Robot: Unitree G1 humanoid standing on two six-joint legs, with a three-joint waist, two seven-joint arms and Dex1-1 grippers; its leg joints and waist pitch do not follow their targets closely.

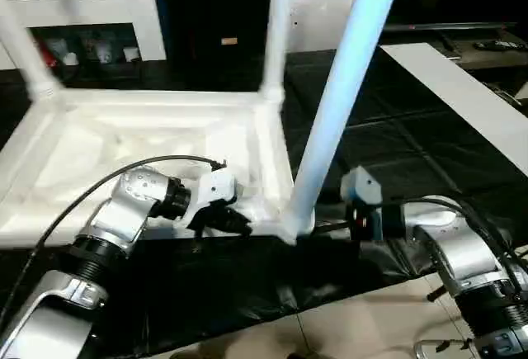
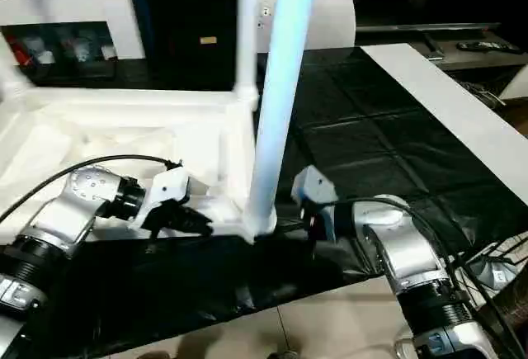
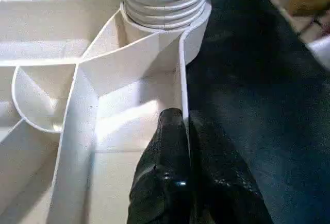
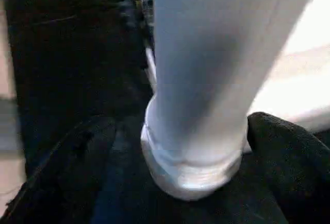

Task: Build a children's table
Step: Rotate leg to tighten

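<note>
Silver left forearm [image 1: 99,235] and silver right forearm [image 1: 470,272] nearest the camera, at the counter's near edge. Left gripper [image 1: 227,217] reaches to the near rim of the white plastic rectangular tabletop [image 1: 148,140]; in the left wrist view its black fingers [image 3: 165,172] sit one each side of the thin rim wall [image 3: 182,105], jaws clamped on it. Right gripper [image 4: 193,147] is at the base of the near long white tapered round leg [image 1: 342,95]; right wrist view shows its black fingers [image 4: 289,157] spread either side of the leg's threaded end [image 4: 191,175], jaws apart, whether they touch the leg cannot be told.

Tabletop lies upside down on the black-covered counter [image 1: 396,153], ribbed underside [image 3: 77,95] up. Near leg stands in the near right round corner socket [image 1: 293,225], tilted, leaning away to the right. Its threads [image 3: 165,0] show just above the socket in the left wrist view. Second white leg [image 1: 279,21] upright in the far right corner socket [image 1: 272,92]. Third white leg [image 1: 23,45] in the far left corner, leaning slightly.

A black cable [image 1: 124,173] loops over the left wrist. White board strip [image 1: 462,99] lies on the counter's right side, well apart from the tabletop. White cabinets [image 1: 82,8] behind on the left, dark panel [image 1: 214,21] beside them. Light tiled floor [image 1: 363,326] below the counter edge.
</note>
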